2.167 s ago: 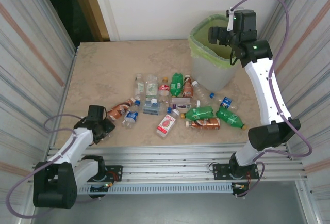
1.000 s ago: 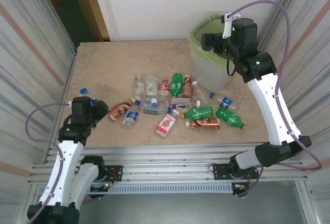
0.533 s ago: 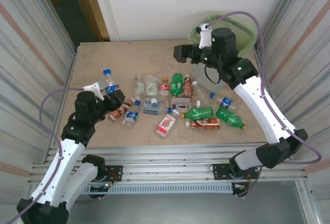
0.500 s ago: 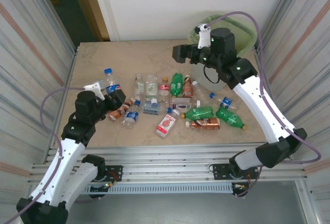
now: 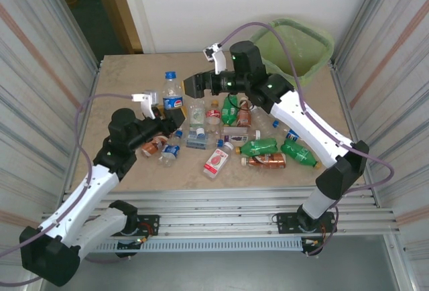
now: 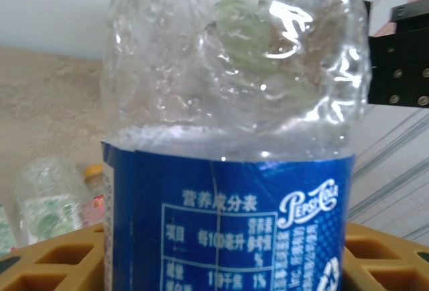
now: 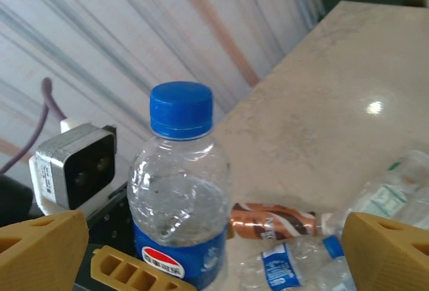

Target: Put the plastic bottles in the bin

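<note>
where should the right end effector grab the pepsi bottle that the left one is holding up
Take the Pepsi bottle by its clear shoulder, just under the blue cap. It stands upright and the left end effector clamps the labelled lower part, leaving the top free. The open right end effector should probably come in level from the side facing it.

glossy crinkled clear plastic bottle [image 6: 228,70]
</note>
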`<act>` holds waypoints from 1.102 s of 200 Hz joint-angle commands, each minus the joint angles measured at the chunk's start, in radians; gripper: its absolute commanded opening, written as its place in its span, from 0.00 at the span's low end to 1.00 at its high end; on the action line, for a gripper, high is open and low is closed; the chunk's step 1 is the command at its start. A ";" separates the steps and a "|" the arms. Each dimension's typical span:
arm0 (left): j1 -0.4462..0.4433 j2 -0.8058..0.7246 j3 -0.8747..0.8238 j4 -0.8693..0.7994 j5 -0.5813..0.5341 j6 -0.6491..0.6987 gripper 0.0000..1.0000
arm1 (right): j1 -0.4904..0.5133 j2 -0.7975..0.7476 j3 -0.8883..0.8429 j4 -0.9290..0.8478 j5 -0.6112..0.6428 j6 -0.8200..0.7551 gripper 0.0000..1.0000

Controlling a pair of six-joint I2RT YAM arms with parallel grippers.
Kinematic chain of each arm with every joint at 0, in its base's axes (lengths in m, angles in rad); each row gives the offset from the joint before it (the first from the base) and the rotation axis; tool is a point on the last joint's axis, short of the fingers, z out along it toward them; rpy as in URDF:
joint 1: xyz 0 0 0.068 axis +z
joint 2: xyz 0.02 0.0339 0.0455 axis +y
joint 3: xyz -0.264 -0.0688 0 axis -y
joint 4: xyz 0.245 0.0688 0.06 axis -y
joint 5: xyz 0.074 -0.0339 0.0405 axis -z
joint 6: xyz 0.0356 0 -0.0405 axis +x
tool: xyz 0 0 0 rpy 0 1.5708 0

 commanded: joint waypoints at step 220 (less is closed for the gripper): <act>-0.024 0.039 0.063 0.065 -0.011 0.059 0.43 | 0.060 0.215 0.199 -0.035 -0.171 0.029 0.25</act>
